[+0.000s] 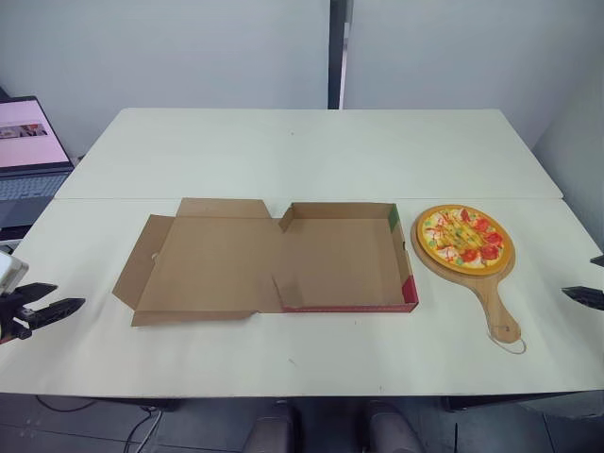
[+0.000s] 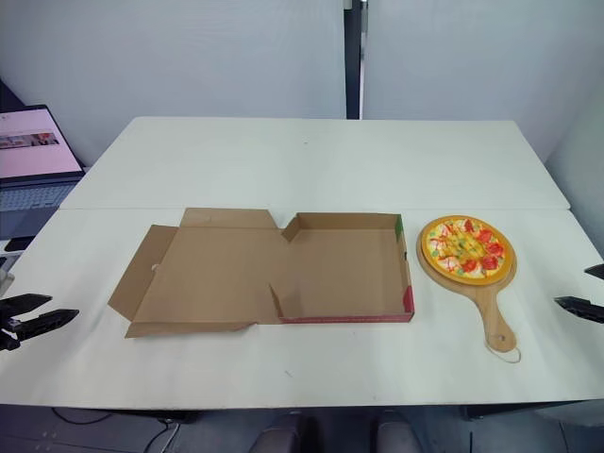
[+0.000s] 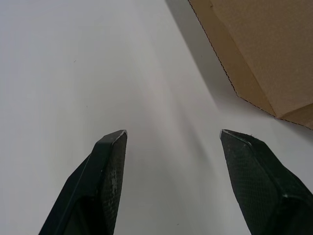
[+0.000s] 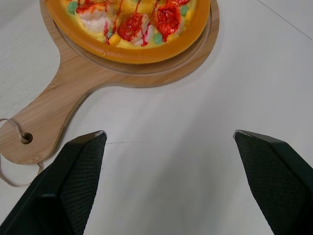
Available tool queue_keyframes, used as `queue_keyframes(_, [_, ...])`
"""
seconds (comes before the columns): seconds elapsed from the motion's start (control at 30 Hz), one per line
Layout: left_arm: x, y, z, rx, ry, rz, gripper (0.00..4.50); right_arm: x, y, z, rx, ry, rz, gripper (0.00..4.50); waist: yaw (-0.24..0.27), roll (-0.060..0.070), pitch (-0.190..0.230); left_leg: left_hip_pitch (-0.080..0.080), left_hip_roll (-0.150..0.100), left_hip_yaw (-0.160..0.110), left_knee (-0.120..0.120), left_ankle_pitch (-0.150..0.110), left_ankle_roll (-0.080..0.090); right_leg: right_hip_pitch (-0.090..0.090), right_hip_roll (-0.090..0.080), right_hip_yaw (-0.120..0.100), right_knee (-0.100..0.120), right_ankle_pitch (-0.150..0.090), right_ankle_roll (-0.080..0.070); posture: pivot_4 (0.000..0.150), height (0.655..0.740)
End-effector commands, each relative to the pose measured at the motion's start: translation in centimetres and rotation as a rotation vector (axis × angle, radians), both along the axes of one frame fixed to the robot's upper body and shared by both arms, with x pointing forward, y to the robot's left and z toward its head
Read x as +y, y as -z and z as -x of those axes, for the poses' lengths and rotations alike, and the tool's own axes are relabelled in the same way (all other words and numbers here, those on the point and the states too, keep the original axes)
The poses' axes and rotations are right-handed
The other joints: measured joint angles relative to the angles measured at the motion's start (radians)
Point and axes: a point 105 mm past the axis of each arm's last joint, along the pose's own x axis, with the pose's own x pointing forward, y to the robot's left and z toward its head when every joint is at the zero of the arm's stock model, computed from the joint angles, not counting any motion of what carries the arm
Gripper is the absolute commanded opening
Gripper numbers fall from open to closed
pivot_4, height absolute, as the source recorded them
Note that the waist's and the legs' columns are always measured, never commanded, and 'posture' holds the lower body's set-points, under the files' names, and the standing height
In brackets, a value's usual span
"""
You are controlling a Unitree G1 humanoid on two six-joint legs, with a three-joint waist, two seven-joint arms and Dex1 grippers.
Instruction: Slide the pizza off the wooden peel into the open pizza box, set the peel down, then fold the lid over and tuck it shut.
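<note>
Right gripper (image 4: 169, 133) hung wide open, empty, near the peel (image 4: 146, 74); it wanted a square grip on the handle (image 4: 58, 115), level, so the pizza (image 4: 132, 24) wouldn't slip.

- white table (image 1: 311, 151), two tops set edge to edge; a seam (image 1: 311, 199) runs across it from left to right
- laptop (image 1: 28, 151) just off the table's far left side; lid open, screen lit pink, grey keyboard below it
- pale grey wall (image 1: 189, 47) behind the table; a dark upright strip (image 1: 337, 52) splits it
- cable (image 1: 142, 429) on the floor under the table's near left edge
</note>
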Motion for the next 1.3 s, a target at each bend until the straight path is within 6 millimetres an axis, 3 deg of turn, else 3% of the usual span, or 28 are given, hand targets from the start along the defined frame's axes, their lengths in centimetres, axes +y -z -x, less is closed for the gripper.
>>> queue_keyframes(0.03, [0.2, -1.3, -0.5, -0.036, 0.004, -0.023, 3.14, -0.1, -1.4, -0.2, -0.042, -0.002, 0.04, 4.5, 0.0, 0.0, 0.0, 0.0, 0.0, 0.0, 0.0, 0.0, 0.0, 0.0, 0.0, 0.0, 0.0, 0.0, 0.0, 0.15, 0.7318])
queue_keyframes(0.47, [0.4, -1.3, -0.4, -0.083, 0.011, 0.013, 3.14, -2.2, -1.1, -0.7, -0.147, 0.044, 0.117, 4.5, -0.001, 0.0, 0.0, 0.0, 0.0, 0.0, 0.0, 0.0, 0.0, 0.0, 0.0, 0.0, 0.001, 0.0, 0.0, 0.15, 0.7318])
queue_keyframes(0.67, [0.8, -2.5, -1.1, -0.154, -0.006, 0.049, 4.47, -2.6, -0.8, -0.4, -0.127, 0.024, 0.1, 4.5, -0.001, 0.0, 0.0, 0.0, 0.0, 0.0, 0.001, 0.0, 0.0, 0.0, 0.001, 0.0, 0.002, 0.0, 0.0, 0.15, 0.7318])
queue_keyframes(1.1, [0.3, -2.4, -1.1, -0.173, 0.018, 0.093, 4.47, -3.1, -0.3, -0.6, -0.148, 0.034, 0.085, 4.5, -0.003, 0.0, 0.0, 0.001, 0.0, 0.0, 0.001, 0.0, 0.0, 0.0, 0.001, 0.0, 0.003, 0.0, 0.0, 0.15, 0.7318])
queue_keyframes(1.3, [-2.4, -4.2, -2.5, -0.244, 0.132, 0.144, 4.47, -3.3, 0.0, -0.6, -0.147, 0.034, 0.07, 4.5, -0.002, 0.0, 0.0, 0.001, 0.0, 0.0, 0.001, 0.0, 0.0, 0.0, 0.001, 0.0, 0.003, 0.0, 0.0, 0.15, 0.7318])
